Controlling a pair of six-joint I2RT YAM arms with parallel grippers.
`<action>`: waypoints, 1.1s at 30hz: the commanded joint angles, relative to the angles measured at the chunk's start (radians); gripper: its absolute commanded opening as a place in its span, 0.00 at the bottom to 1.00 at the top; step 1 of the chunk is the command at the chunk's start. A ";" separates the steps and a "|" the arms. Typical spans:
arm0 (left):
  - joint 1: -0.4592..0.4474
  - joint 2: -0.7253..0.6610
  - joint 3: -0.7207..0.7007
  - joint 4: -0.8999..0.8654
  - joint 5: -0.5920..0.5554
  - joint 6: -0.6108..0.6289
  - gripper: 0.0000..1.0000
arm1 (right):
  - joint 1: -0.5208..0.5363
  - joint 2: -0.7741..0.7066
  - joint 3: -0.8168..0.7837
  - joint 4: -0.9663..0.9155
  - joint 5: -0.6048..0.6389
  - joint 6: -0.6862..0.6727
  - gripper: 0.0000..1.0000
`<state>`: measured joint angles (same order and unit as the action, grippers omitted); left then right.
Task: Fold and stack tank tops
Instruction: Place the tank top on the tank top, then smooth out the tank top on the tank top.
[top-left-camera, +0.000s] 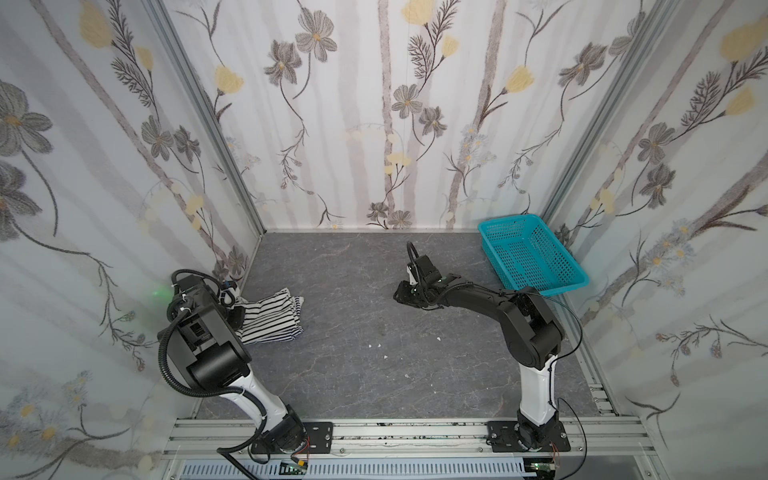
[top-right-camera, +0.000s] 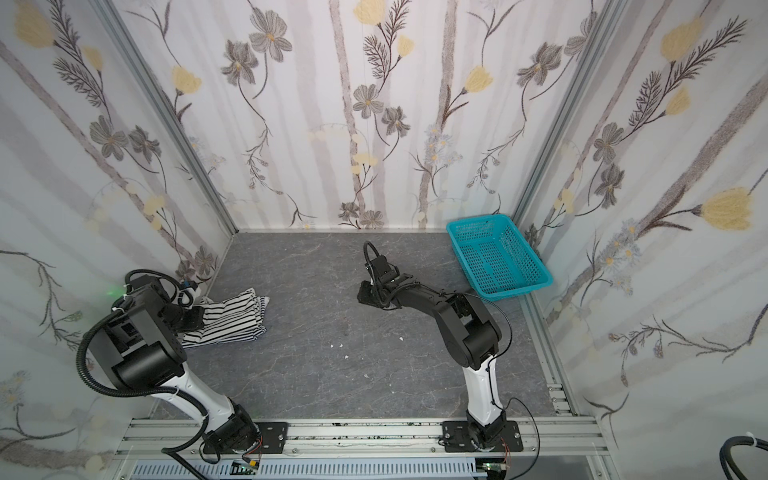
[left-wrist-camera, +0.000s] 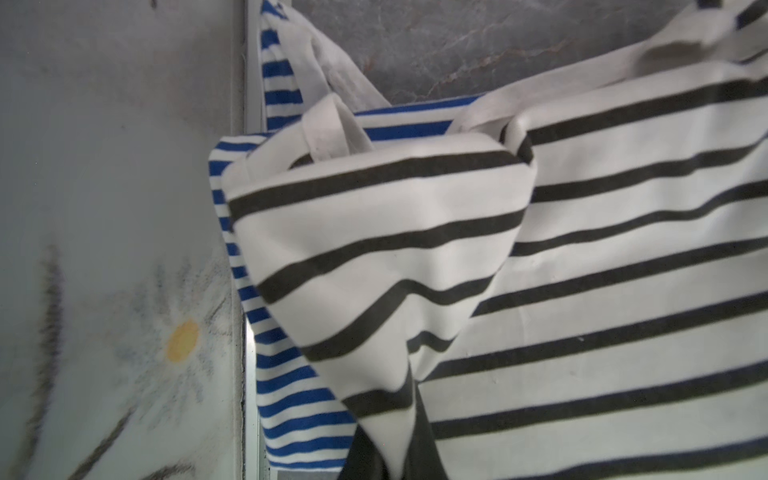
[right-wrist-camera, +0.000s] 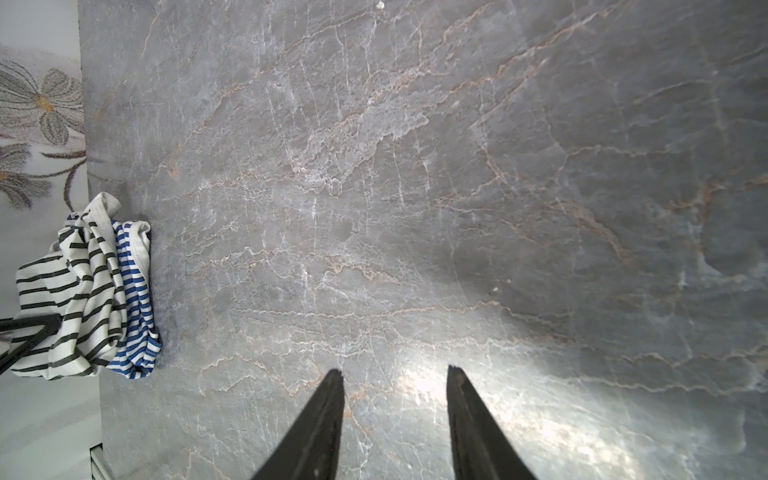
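Observation:
Two tank tops lie stacked against the left wall. The white one with wide black stripes (top-left-camera: 272, 316) (top-right-camera: 235, 318) lies on top. The blue-and-white fine-striped one (left-wrist-camera: 286, 374) (right-wrist-camera: 139, 299) peeks out from under it. My left gripper (left-wrist-camera: 390, 455) is shut on a fold of the black-striped top (left-wrist-camera: 374, 249), pinched to a point between the dark fingers (left-wrist-camera: 424, 444) and drawn up off the pile. In both top views the left wrist covers that grip. My right gripper (right-wrist-camera: 395, 374) (top-left-camera: 402, 293) hovers open over bare table near the middle, holding nothing.
A teal perforated basket (top-left-camera: 507, 222) (top-right-camera: 478, 222) stands at the back right corner, with nothing in it. The flowered left wall (left-wrist-camera: 104, 208) is right beside the pile. A few small white specks (top-left-camera: 376, 345) lie on the grey marbled tabletop (top-left-camera: 353, 382).

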<state>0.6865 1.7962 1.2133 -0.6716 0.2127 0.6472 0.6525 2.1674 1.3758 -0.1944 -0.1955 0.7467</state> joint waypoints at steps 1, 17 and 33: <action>0.002 -0.015 -0.034 0.096 -0.083 -0.058 0.27 | 0.001 -0.001 0.003 -0.002 0.009 -0.010 0.43; 0.007 -0.032 -0.032 0.233 -0.126 -0.183 0.42 | 0.013 -0.015 -0.012 0.021 -0.001 -0.007 0.44; -0.032 0.048 -0.024 0.236 -0.087 -0.195 0.39 | 0.021 -0.057 -0.034 0.025 0.008 -0.007 0.45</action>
<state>0.6586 1.8626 1.1965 -0.4339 0.0940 0.4633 0.6724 2.1269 1.3437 -0.2054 -0.2020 0.7395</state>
